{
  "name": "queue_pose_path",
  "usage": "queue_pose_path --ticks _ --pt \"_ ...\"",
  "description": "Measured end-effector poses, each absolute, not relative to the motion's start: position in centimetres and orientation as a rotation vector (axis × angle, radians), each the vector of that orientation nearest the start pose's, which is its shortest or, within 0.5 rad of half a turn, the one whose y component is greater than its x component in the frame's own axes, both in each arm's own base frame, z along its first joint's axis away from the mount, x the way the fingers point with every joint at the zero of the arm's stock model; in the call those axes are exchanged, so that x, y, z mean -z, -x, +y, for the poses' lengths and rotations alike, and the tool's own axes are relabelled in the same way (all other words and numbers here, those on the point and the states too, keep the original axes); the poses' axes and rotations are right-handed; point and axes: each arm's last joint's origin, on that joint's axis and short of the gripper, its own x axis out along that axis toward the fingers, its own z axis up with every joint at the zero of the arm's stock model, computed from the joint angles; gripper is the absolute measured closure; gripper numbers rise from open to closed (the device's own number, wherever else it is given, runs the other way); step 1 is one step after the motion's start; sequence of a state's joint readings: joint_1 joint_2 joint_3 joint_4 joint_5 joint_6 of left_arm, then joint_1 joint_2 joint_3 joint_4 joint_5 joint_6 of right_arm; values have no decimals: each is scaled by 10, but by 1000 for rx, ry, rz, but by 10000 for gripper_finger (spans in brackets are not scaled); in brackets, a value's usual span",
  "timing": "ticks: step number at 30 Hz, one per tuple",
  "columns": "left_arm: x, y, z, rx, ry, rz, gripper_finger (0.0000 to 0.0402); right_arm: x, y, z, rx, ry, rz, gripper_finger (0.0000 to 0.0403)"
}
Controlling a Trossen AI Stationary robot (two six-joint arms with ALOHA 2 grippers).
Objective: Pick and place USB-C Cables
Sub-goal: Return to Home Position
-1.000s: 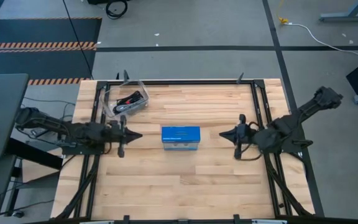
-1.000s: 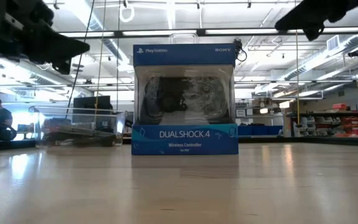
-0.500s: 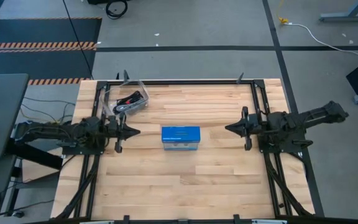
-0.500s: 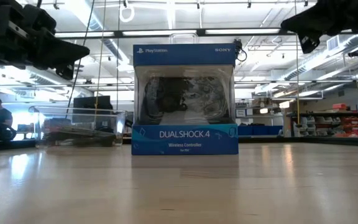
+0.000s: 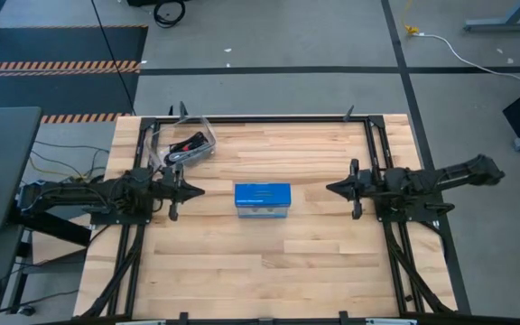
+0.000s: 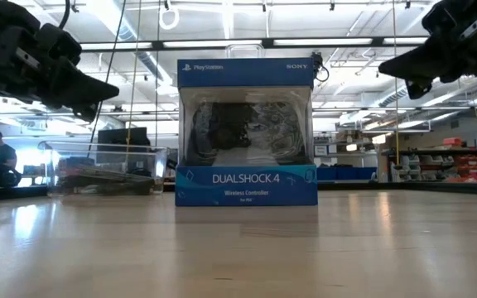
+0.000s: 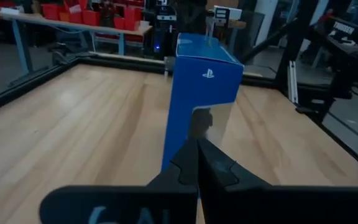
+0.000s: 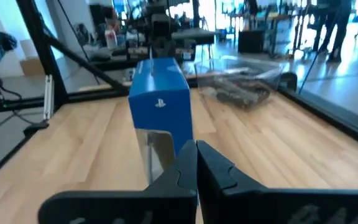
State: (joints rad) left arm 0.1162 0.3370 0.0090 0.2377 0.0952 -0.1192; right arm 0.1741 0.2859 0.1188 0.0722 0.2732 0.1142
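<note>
Cables (image 5: 186, 145) lie in the clear tub (image 5: 208, 150), apart from both pairs of jaws, each pressed together.

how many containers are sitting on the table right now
2. The blue box stands at the middle of the table. The clear tub sits near its upper left corner in the high view, with the cables inside. Nothing looks hidden.

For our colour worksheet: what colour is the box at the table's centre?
The box is blue, seen best in the low view.
</note>
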Motion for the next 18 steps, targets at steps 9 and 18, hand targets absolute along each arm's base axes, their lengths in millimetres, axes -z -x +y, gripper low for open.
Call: queue_pose_path --ticks 9,18 --pt "-160 -118 11 -30 103 88 401 -190 -100 13 -17 -58 -37 401" --pt "-160 -118 11 -31 103 90 396 -191 -96 14 -74 -44 -52 401"
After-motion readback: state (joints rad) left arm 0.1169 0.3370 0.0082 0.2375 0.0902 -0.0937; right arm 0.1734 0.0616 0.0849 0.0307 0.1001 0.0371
